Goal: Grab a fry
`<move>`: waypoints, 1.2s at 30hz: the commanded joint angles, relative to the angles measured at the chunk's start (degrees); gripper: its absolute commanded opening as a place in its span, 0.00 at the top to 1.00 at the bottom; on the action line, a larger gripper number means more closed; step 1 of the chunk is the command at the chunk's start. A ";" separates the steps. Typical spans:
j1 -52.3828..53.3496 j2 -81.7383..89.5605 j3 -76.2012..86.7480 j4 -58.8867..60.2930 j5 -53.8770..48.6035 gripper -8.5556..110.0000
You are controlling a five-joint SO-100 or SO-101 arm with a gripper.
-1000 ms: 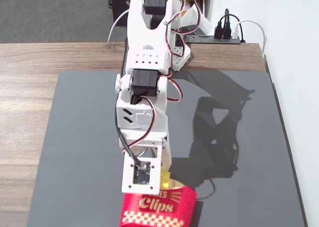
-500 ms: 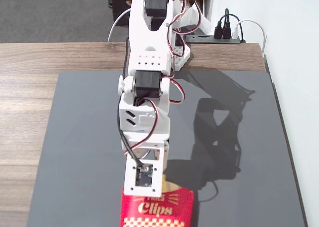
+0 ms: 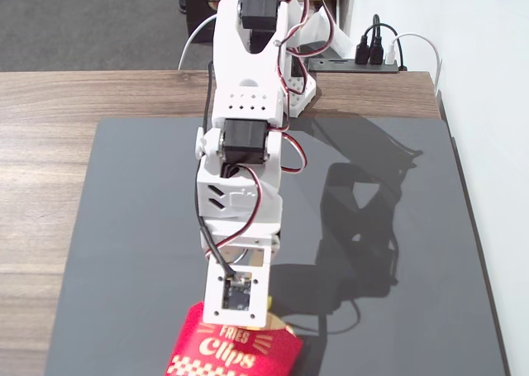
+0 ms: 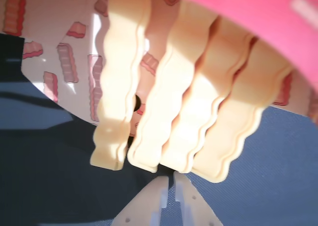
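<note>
arm's stretched out and bent down over the red carton (image 3: pixel 234 353). in the wrist view the wavy pale yellow fries (image 4: pixel 189 116) run long-ways down toward the gripper (image 4: pixel 170 186), whose tips look nearly together with nothing between them.

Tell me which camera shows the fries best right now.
The wrist view: four pale yellow wavy fries fill the frame, sticking out of the red carton, with the gripper tips just below them. The fixed view shows only the carton under the arm; the fries are almost entirely hidden there.

4 wavy fries (image 4: pixel 175 116), 1 red carton (image 3: pixel 234 351), 1 arm (image 3: pixel 245 145), 1 gripper (image 4: pixel 170 186).
</note>
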 commanded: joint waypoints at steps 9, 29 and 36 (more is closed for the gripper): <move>-1.41 2.37 -5.71 2.99 2.11 0.92; -3.43 -3.60 -19.86 6.15 14.24 0.87; -3.96 -5.19 -19.95 6.33 14.06 0.79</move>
